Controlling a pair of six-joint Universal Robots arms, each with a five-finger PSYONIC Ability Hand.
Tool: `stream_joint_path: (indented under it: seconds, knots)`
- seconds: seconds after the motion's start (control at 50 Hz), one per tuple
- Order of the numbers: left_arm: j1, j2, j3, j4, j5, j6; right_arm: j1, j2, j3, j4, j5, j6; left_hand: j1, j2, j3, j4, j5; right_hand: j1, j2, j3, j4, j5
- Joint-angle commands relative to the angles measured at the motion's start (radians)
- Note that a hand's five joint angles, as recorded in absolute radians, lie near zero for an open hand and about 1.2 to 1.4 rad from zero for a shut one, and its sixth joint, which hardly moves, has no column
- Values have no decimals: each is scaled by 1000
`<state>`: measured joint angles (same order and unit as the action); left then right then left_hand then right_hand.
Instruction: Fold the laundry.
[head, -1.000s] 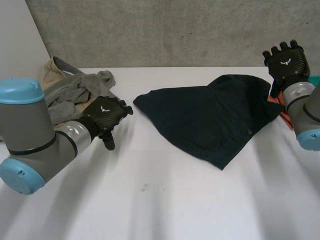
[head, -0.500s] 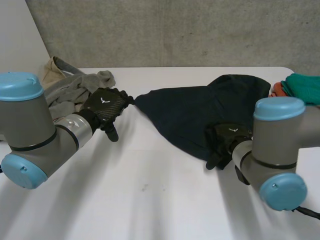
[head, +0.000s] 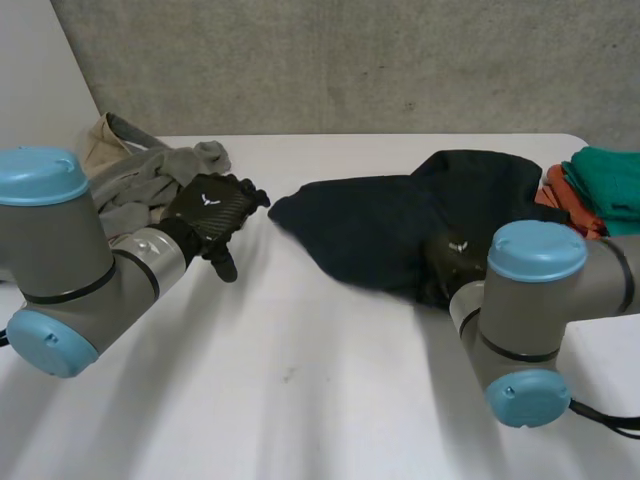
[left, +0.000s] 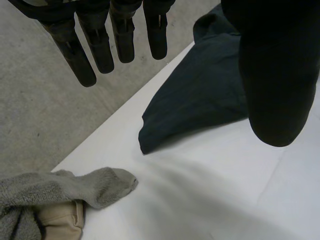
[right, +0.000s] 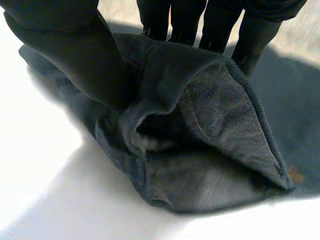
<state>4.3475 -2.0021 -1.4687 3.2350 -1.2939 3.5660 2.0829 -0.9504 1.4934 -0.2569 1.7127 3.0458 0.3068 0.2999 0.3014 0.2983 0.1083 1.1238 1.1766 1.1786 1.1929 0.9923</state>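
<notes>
The right hand (head: 455, 252) pinches the near hem of the dark navy cotton garment (head: 370, 225) between thumb and fingers, likely to lift it for a fold, while the left hand (head: 212, 212), fingers straight and empty, hovers with the garment's other corner just past its fingertips.

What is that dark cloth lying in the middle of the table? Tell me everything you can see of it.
The dark cloth is a navy, nearly black garment of thin woven fabric with a stitched hem and a paler grey inside. It lies rumpled and partly spread on the white table. The right hand pinches its near edge between thumb and fingers, holding a fold up. The left hand, open, is apart from its pointed corner.
</notes>
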Motion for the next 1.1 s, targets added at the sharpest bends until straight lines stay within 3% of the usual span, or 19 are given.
stream_joint_path:
  seconds: [0.02,0.12,0.4,0.44,0.48,0.52,0.54,0.58,0.66,0.86,0.98,1.1]
  knots:
    - [9,-18,30,54,-5,-55,19,-185,33,-18,-47,-125,-87,-81,-82,-79,-63,272,220,218,203,229]
    - [9,-110,93,55,-7,-121,91,-321,34,54,-94,-205,-99,-92,-94,-91,-75,272,220,218,203,229]
    - [-11,-349,257,55,-10,-197,174,-557,90,143,-104,-171,-14,-8,-9,-6,10,272,220,218,203,229]
    - [-14,-357,266,54,-11,-216,178,-587,105,142,-105,-151,114,121,120,123,138,272,220,218,203,229]
    - [-22,-366,271,51,-11,-268,171,-608,116,137,-108,-140,411,417,416,419,435,272,220,218,203,229]
    - [-28,-366,269,43,-8,-308,167,-633,129,131,-110,-134,745,752,750,753,769,272,220,218,203,229]
    - [-31,-366,263,39,-11,-328,167,-634,131,133,-111,-134,1086,1093,1091,1095,1110,272,220,218,203,229]
    - [-37,-356,258,35,-15,-338,166,-636,130,137,-111,-133,1089,1096,1095,1098,1113,272,220,218,203,229]
    - [-31,-272,242,25,-57,-345,142,-636,125,142,-111,-147,1089,1096,1095,1098,1113,272,220,218,203,229]
    - [66,196,145,23,-100,-340,52,-671,70,168,-136,-208,1089,1096,1095,1098,1113,272,220,218,203,229]
    - [67,466,133,12,-99,-343,-47,-708,-70,298,-196,-291,1089,1096,1095,1098,1113,272,220,218,203,229]
    - [69,603,123,-49,-99,-343,-135,-699,-237,436,-263,-295,1089,1096,1095,1098,1113,272,220,218,203,229]
